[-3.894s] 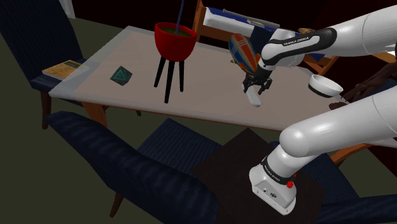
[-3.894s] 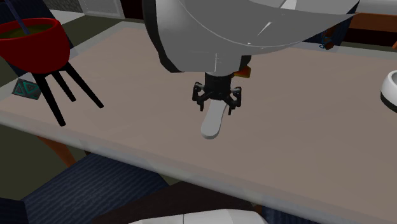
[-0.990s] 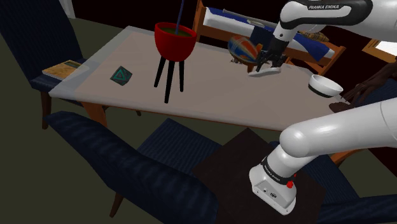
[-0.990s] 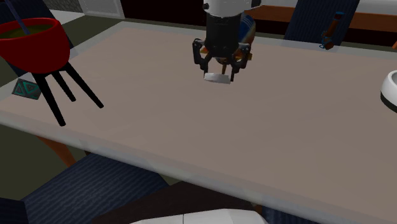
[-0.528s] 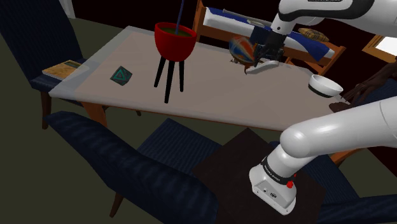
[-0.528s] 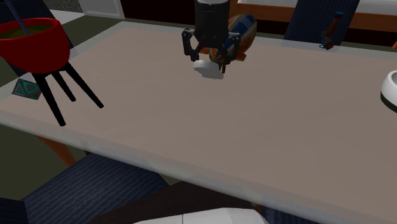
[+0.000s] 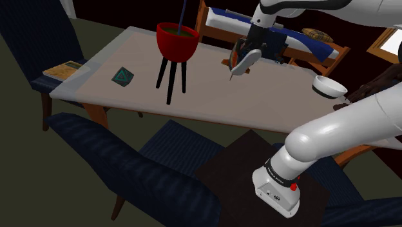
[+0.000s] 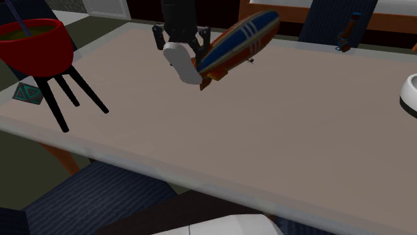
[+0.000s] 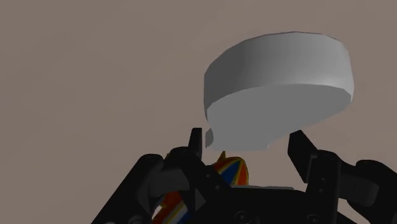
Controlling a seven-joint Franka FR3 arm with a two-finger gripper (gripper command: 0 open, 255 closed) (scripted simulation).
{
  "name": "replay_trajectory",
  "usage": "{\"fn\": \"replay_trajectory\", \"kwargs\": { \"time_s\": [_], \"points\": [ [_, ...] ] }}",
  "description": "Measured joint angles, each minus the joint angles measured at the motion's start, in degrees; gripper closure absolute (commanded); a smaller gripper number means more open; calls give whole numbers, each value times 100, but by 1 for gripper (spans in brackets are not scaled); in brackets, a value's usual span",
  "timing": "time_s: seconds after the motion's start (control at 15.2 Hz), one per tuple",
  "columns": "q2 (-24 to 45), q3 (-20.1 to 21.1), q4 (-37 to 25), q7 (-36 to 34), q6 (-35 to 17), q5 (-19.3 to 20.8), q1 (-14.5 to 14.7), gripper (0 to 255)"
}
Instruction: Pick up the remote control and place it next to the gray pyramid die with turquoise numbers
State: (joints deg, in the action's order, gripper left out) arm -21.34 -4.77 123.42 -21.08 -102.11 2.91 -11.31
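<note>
Shoulder view, quick pass for you: brown table (image 7: pixel 212 97), white arm (image 7: pixel 290 8) reaching over it, and a red bowl planter (image 7: pixel 176 40) on black legs standing between the fingers and the target end. A striped blimp toy (image 8: pixel 237 41) is pressed right against the fingers. The gripper (image 7: pixel 240 59) is clamped on the pale grey remote control (image 7: pixel 247 60), which hangs clear of the tabletop. The wrist view agrees: the remote sits wedged between the two black fingers (image 9: pixel 196 145). Smallest thing, the grey pyramid die (image 7: pixel 122 77) with turquoise marks, lies well beyond the planter from the fingers, near the table's end. So pickup is done. You still have to carry past the planter, lower, and let go beside the die. Versus half a second ago, the gripper has swung further toward the planter side. The blimp, which was behind the fingers, is now touching the remote. I'd judge it got dragged along, so watch that.
</note>
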Motion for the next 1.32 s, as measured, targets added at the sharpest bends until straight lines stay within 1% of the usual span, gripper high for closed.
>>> {"fn": "replay_trajectory", "kwargs": {
  "time_s": [0.59, 1.06, 1.32],
  "points": [
    [1134, 669, -1116, -1014, 2, -209, 426, 255],
    [2299, 1073, -2465, -1756, 198, -162, 757, 255],
    [3065, 1233, -3407, -2123, 391, -57, 964, 255]
  ]
}}
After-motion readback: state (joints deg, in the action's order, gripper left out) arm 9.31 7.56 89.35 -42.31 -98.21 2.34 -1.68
